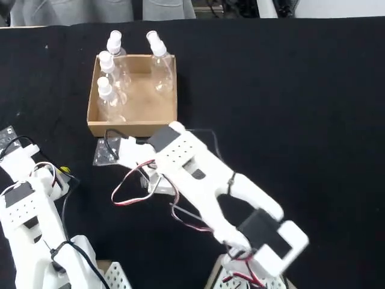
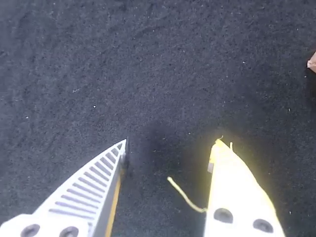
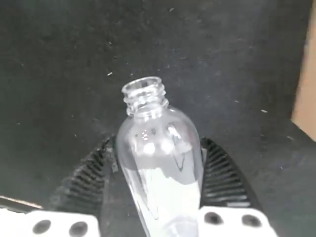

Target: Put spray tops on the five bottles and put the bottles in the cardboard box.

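The cardboard box point(image 1: 132, 123) stands at the back left of the table and holds several clear bottles point(image 1: 162, 66) with white spray tops. My right gripper point(image 3: 159, 143) is shut on a clear bottle point(image 3: 158, 153) whose threaded neck is bare. In the high view that bottle point(image 1: 103, 155) lies low in front of the box's near wall, held by the right gripper point(image 1: 117, 150). My left gripper point(image 2: 170, 148) is open over bare black cloth with nothing between its fingers. From above, the left gripper point(image 1: 60, 174) sits at the table's left side, clear of the box.
Black cloth covers the table point(image 1: 289, 108), with wide free room to the right of the box. The box edge point(image 3: 306, 84) is close beside the held bottle. Red and white wires point(image 1: 129, 195) hang off the right arm.
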Tool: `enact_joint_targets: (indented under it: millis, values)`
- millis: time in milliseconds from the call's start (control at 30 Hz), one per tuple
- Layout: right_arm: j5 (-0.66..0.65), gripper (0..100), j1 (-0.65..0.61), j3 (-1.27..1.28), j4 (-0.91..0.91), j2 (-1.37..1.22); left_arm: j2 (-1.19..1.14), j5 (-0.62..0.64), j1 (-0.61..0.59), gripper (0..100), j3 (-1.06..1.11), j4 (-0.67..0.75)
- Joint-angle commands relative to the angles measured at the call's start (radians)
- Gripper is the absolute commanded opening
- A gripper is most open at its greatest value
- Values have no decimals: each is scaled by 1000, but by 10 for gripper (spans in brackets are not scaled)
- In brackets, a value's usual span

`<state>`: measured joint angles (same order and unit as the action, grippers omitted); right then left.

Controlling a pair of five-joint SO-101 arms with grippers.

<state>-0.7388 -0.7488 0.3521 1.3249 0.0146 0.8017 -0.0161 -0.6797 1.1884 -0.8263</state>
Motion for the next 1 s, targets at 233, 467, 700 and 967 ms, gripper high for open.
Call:
enact_joint_targets:
  millis: [233, 467, 700, 967]
  values:
    - [25, 124, 144, 31, 35, 277, 28, 11, -4, 245, -58, 14]
    - [115, 123, 224, 31, 114, 415, 28, 9, 30, 245, -51, 8]
    - [212, 123, 350, 51, 120, 547, 28, 8, 59, 248, -48, 5]
    - [278, 123, 473, 107, 106, 671, 28, 5, 105, 249, -54, -18]
